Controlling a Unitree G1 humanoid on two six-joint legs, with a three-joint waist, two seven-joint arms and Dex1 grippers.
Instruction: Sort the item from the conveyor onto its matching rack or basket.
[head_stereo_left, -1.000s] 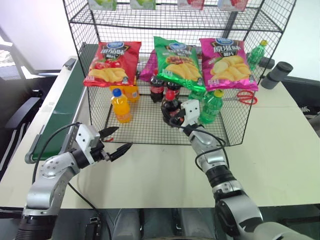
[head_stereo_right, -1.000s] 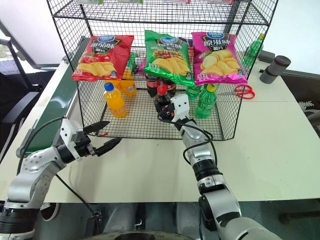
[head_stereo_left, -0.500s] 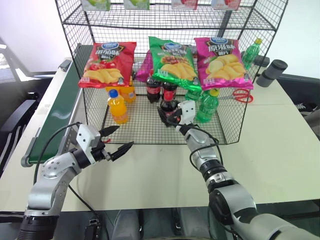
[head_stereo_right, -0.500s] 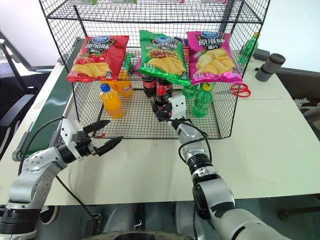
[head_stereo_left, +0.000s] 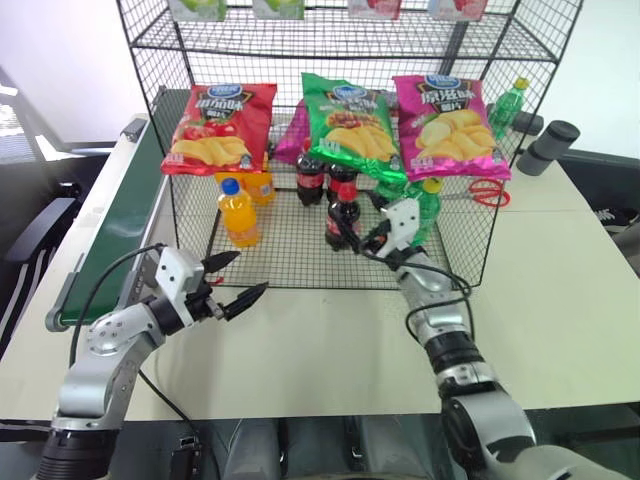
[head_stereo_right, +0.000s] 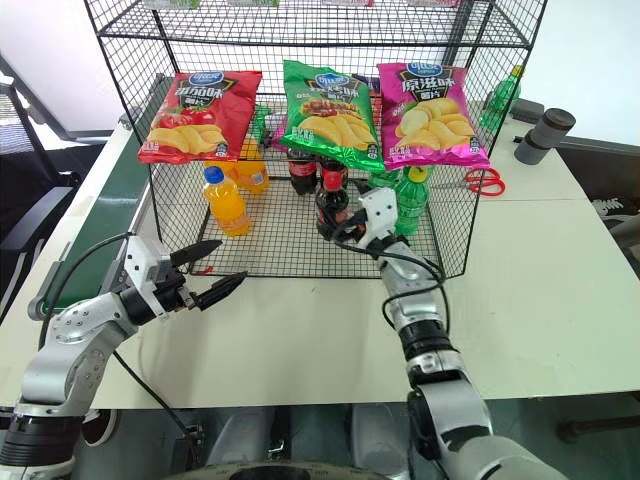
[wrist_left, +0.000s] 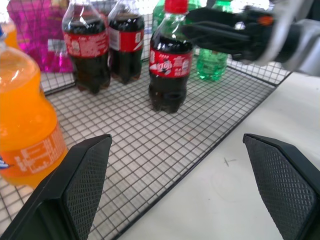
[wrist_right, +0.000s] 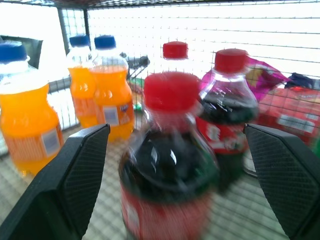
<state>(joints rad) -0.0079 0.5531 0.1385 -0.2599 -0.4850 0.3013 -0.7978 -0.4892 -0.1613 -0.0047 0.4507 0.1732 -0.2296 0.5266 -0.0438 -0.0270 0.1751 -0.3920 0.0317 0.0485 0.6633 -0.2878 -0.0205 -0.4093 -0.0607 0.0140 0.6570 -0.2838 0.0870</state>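
The cola bottle (head_stereo_left: 340, 216), with its red cap and red label, stands upright on the grid floor of the black wire rack (head_stereo_left: 468, 246), in front of two more cola bottles (head_stereo_left: 311, 180). My right gripper (head_stereo_left: 373, 227) is open just to the right of it, fingers apart and clear of the bottle. The left wrist view shows the same bottle (wrist_left: 169, 66) standing free, with the right gripper (wrist_left: 220, 31) beside its cap. My left gripper (head_stereo_left: 236, 281) hovers open and empty over the table before the rack's front left corner. The dark-green conveyor (head_stereo_left: 122, 216) runs along the far left.
Orange soda bottles (head_stereo_left: 238, 213) stand at the rack's left and green bottles (head_stereo_left: 424, 206) at its right. Three chip bags (head_stereo_left: 350, 126) hang across the front. Red scissors (head_stereo_left: 489, 194), a grey cylinder (head_stereo_left: 550, 148) and a green bottle (head_stereo_left: 510, 104) lie beyond the rack on the right.
My right gripper opened, let go of the cola bottle and drew back to the right. The bottle now stands alone on the rack floor. The left arm stayed still.
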